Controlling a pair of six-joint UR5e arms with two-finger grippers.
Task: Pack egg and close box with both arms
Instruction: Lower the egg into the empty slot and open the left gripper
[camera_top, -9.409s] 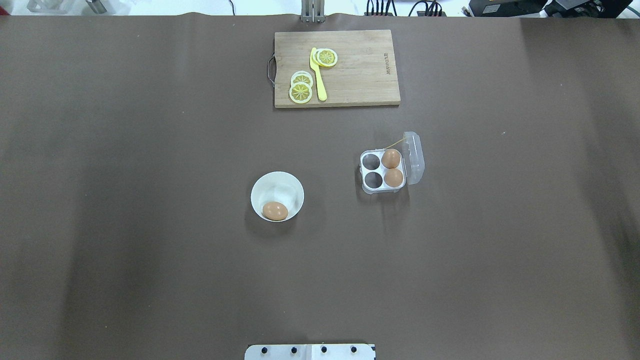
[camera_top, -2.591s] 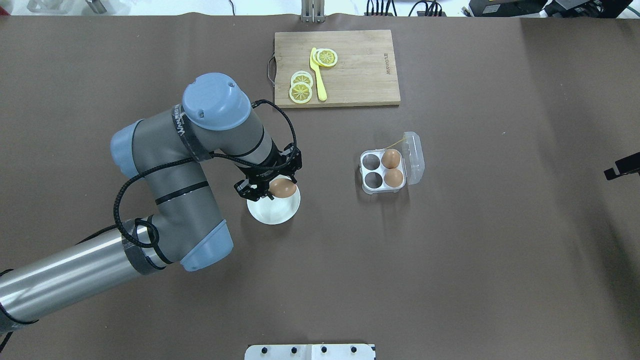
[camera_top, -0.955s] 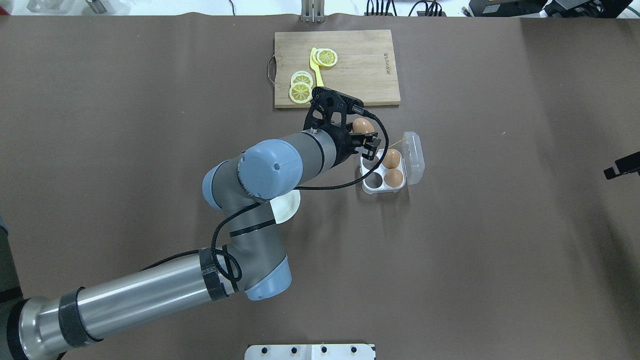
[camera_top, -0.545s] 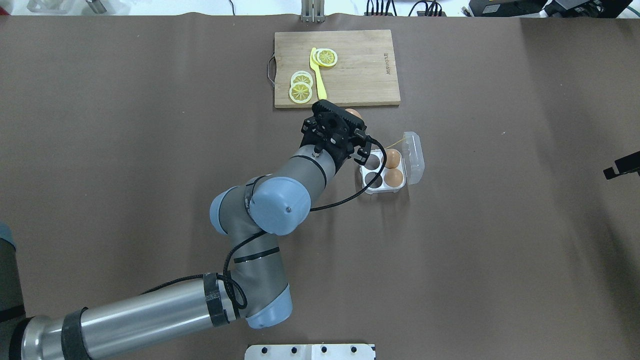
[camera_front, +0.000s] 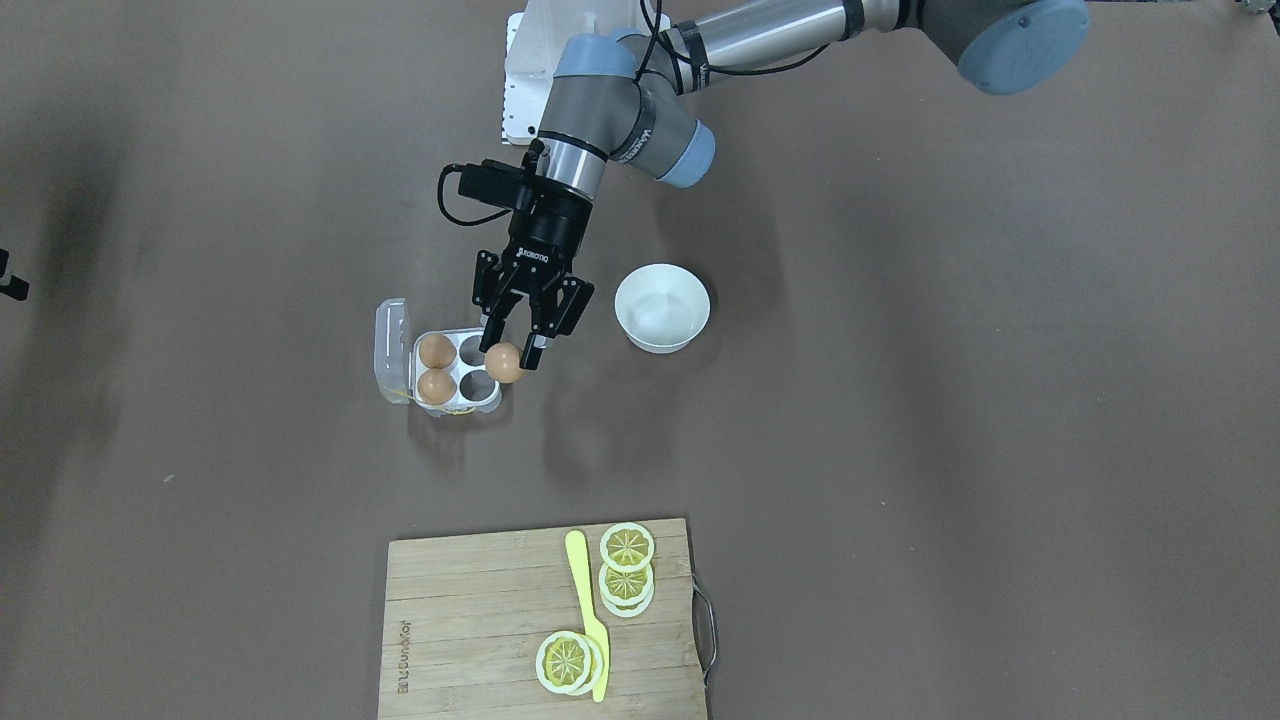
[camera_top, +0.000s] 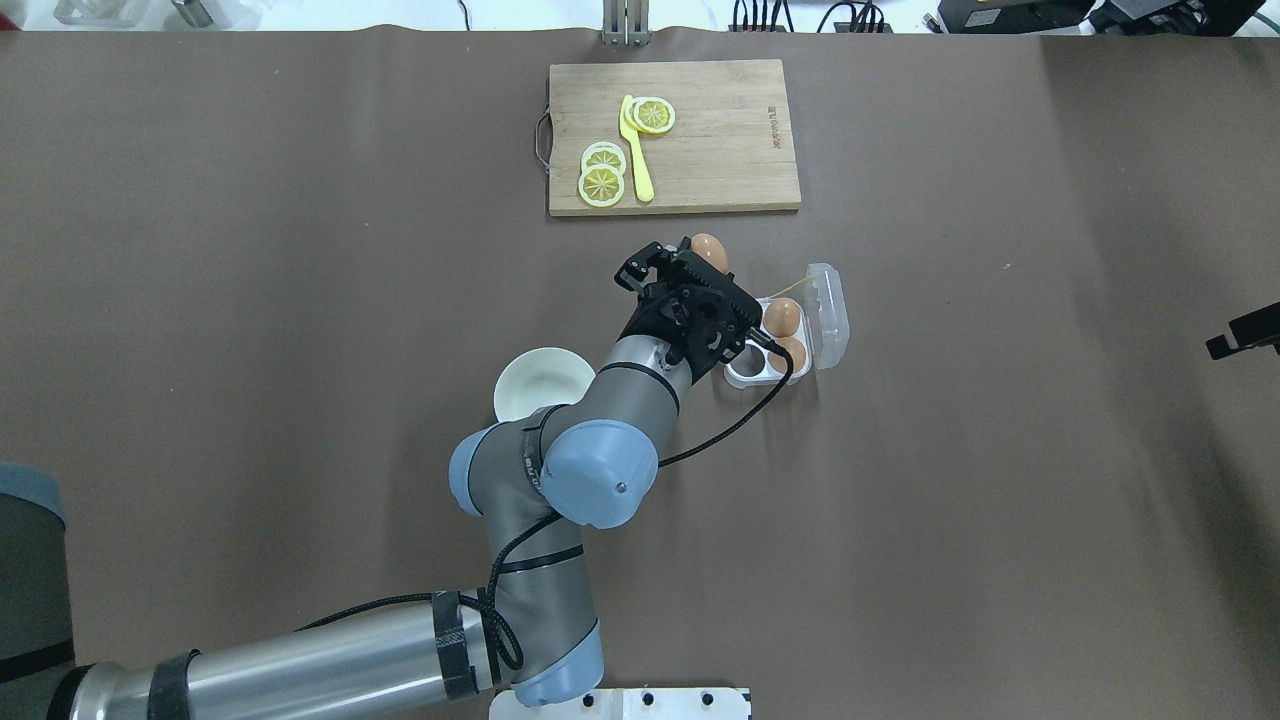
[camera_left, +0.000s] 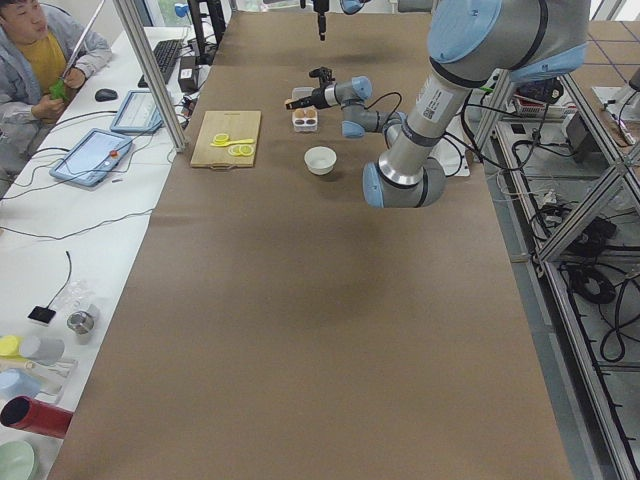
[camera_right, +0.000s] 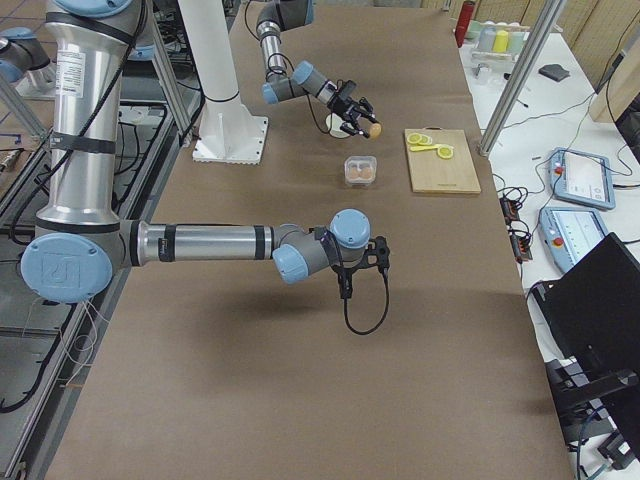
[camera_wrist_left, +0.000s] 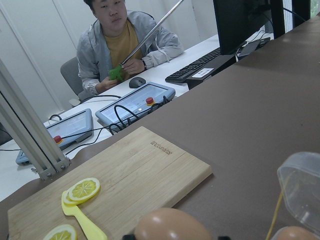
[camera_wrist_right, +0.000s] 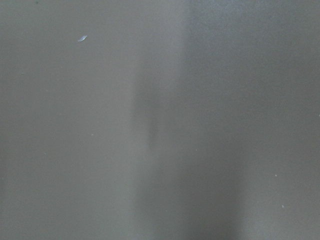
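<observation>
Matt brown tabletop (camera_top: 1000, 500); grained bare-wood board (camera_top: 720, 150) at upper centre; clear glossy plastic box (camera_top: 832, 300); smooth, faintly shiny egg (camera_top: 710, 248).

The word ROBOTIQ stands in white on the black body of the left gripper (camera_front: 510, 355). The cutting board (camera_front: 470, 620) bears a burnt-in brand mark along one edge, too small to read.

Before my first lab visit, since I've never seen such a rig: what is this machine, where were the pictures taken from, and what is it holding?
It is a robot with two arms at a brown table. The pictures come from above, across, both table ends and each wrist. The left gripper holds a brown egg close by the open box, which has two eggs and two free cells. Nearby are an empty white bowl and a cutting board with lemon slices. The right arm is off aside.
</observation>
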